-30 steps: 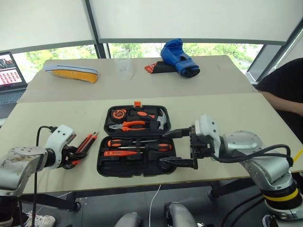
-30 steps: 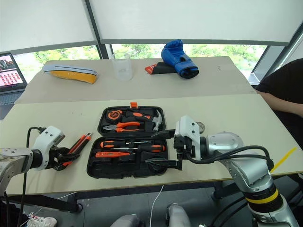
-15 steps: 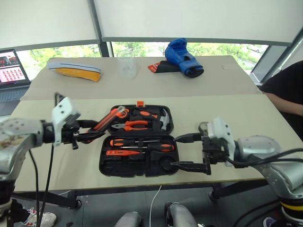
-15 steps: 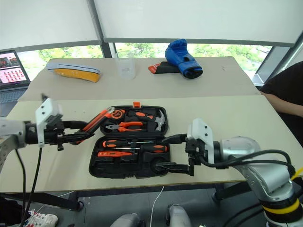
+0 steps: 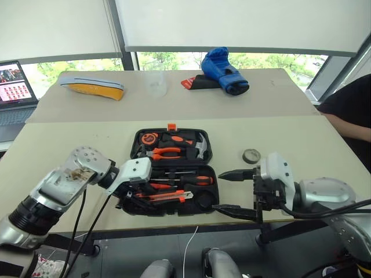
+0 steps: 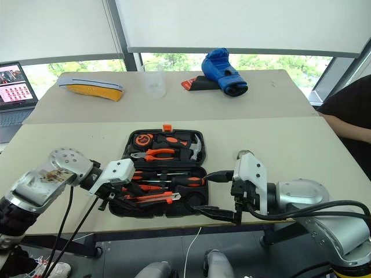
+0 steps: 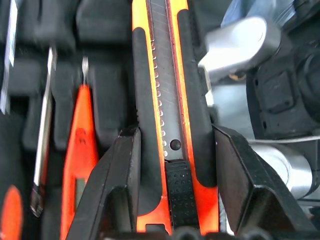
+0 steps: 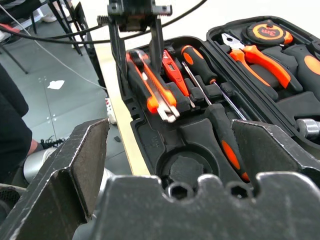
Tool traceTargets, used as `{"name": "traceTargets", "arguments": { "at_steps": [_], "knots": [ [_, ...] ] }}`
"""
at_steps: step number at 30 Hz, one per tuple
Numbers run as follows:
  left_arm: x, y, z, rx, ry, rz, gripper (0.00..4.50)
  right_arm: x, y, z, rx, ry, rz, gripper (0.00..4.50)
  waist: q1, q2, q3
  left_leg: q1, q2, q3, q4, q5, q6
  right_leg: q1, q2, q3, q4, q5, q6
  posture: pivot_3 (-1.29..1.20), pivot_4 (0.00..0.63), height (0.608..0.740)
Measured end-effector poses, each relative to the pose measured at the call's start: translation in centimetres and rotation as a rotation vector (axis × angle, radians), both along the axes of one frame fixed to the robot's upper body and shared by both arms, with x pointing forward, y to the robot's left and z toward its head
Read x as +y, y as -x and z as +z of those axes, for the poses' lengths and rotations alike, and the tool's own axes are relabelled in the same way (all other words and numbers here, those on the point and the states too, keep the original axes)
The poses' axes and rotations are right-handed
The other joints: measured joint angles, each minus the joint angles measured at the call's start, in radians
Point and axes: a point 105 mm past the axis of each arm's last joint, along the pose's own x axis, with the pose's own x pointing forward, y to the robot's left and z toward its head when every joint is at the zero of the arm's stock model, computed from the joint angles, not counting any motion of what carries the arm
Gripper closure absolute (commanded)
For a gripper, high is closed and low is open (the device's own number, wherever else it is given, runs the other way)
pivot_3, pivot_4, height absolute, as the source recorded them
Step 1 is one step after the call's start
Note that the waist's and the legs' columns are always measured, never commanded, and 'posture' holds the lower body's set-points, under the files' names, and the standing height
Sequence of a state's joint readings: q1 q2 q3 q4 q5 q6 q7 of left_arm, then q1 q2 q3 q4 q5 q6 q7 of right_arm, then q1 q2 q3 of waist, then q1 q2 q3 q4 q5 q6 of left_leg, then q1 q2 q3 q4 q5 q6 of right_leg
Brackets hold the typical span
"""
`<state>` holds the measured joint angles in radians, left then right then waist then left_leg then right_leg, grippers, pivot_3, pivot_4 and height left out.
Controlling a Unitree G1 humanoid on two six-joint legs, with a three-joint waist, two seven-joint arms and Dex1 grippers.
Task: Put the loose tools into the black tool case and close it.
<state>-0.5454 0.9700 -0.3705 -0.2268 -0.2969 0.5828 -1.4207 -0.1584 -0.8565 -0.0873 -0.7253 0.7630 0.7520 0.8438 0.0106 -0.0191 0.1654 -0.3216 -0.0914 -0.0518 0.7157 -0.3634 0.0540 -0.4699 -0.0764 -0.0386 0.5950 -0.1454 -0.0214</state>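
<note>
On the beige table [image 5: 278, 139], open black tool case [image 5: 171, 174] at the near edge, utility knife [image 5: 167, 198] gripped in left tool [image 5: 132, 194] over its front half, right tool [image 5: 231, 192] spread wide, empty, just right of the case, tape roll [image 5: 251, 155] beyond.

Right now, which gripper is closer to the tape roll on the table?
Right. The right gripper hangs open just in front of the tape roll, while the left gripper holds the utility knife over the tool case, across from it.
</note>
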Motion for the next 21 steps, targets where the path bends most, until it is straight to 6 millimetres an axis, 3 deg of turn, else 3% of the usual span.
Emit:
{"name": "traceTargets", "arguments": {
  "at_steps": [7,9,14,17,21],
  "knots": [
    [-0.1,0.0,-0.3,-0.016,-0.017,-0.024,2.88,-0.1,-0.2,0.0,-0.004,-0.003,-0.022,0.00,0.001,0.000,0.000,0.000,0.000,0.000,0.000,0.000,0.000,0.000,0.000,0.000,0.000,0.000,0.000,0.00,0.150,0.731],
    [0.0,-0.2,-0.4,-0.033,-0.029,-0.026,1.87,0.0,-0.3,0.2,-0.012,-0.004,-0.023,0.00,0.001,0.000,0.000,0.000,0.000,0.000,0.000,0.000,0.000,0.000,0.000,0.000,0.000,0.000,0.000,0.00,0.150,0.731],
    [0.0,-0.5,0.3,-0.041,-0.004,-0.020,0.18,0.0,-0.5,0.3,-0.017,-0.006,-0.025,0.00,0.002,0.000,0.000,0.000,0.000,0.000,0.000,0.000,0.000,0.000,0.000,0.000,0.000,0.000,0.000,0.00,0.150,0.731],
    [-0.1,-0.3,1.4,-0.014,0.065,-0.015,0.18,0.0,-0.4,0.2,-0.015,-0.006,-0.022,0.00,0.002,0.000,0.000,0.000,0.000,0.000,0.001,0.000,0.000,0.000,0.000,0.000,0.000,0.000,0.000,0.00,0.150,0.731],
    [-0.3,0.0,2.6,-0.007,0.121,-0.022,1.15,0.0,-0.4,0.2,-0.013,-0.004,-0.017,0.00,0.001,0.000,0.000,0.000,0.000,0.000,0.001,0.000,0.000,0.000,0.000,0.000,0.000,0.000,0.000,0.00,0.150,0.731]
  ]
}}
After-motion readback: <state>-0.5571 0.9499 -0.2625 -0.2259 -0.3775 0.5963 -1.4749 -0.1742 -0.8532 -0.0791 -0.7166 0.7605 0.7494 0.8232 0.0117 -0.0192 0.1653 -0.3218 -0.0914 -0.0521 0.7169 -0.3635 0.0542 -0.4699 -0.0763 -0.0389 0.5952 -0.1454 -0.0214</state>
